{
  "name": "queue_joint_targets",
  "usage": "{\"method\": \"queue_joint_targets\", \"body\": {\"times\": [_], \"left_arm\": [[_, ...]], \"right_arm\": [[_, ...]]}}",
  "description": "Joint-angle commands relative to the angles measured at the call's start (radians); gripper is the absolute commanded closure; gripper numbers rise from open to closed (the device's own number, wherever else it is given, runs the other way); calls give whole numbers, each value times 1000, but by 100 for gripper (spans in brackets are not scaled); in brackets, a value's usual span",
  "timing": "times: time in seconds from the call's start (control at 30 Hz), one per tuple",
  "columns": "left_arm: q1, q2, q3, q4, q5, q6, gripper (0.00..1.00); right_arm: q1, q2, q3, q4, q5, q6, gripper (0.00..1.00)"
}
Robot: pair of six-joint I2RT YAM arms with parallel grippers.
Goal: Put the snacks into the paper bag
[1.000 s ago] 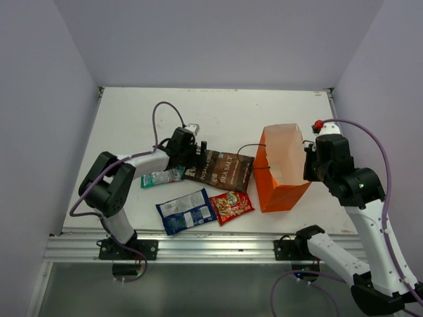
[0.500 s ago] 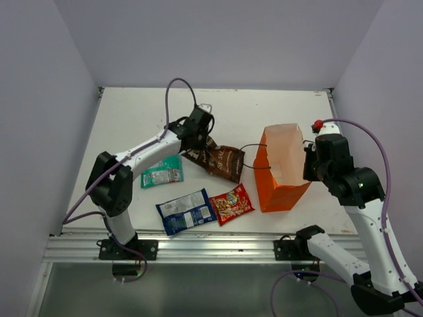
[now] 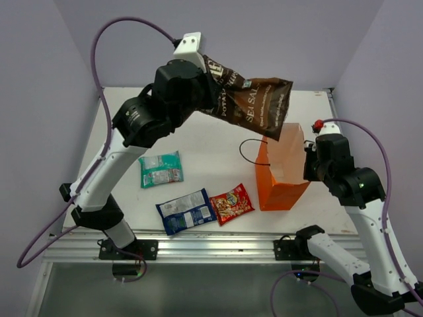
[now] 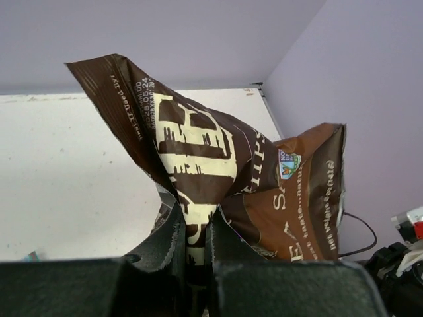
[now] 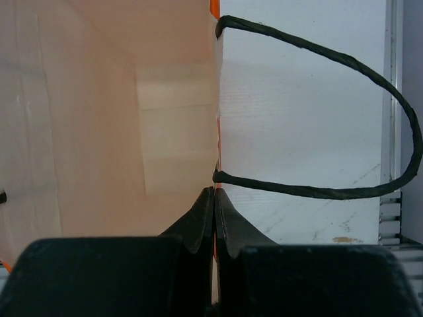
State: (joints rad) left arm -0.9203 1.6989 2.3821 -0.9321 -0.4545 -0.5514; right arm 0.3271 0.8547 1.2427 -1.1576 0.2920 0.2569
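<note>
Snacks, as far as I can judge, are none of them in the bag (image 3: 283,178) yet: the teal packet (image 3: 160,170), the blue-white packet (image 3: 187,211) and the red packet (image 3: 231,203) lie flat on the counter (image 3: 218,148) to the left of the bag, the last two side by side, and the brown packet (image 3: 248,99) hangs in the air, clamped at one end in my left jaws, its far corner over the bag's open mouth. My right jaws are pressed together on the bag's top edge beside a cord handle (image 5: 370,191), with the bag standing upright. So one packet of four is lifted, and the drop itself plus three more pick-ups is left. In the top view the brown packet covers part of the mouth, and I cannot tell whether its corner is above the rim or already dipping inside. My left jaws are hidden there behind my wrist and the packet; the wrist view shows them tight on crumpled foil, the gripped end buried between them. The right wrist view shows pale inner walls of the bag but not clearly its floor
</note>
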Motion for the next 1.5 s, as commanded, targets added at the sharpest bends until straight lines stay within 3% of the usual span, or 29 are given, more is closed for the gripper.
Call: {"method": "queue_joint_targets", "body": {"times": [0.0,0.37,0.93,1.17,1.47], "left_arm": [[2,-28,-83,-7,-12,-50,100],[-160,111,-21,-4,2,-82,100],[-196,219,63,-154,100,-87,100],[-233,275,114,-211,74,-71,100],[-271,277,111,-88,122,-30,100]], "right_arm": [[1,-5,43,-4,-22,-16,100],[1,-26,49,-33,-19,-7,100],[3,-45,41,-37,-16,-2,100],[1,-49,35,-28,-17,-2,100],[1,-46,17,-8,-28,-5,100]]}}
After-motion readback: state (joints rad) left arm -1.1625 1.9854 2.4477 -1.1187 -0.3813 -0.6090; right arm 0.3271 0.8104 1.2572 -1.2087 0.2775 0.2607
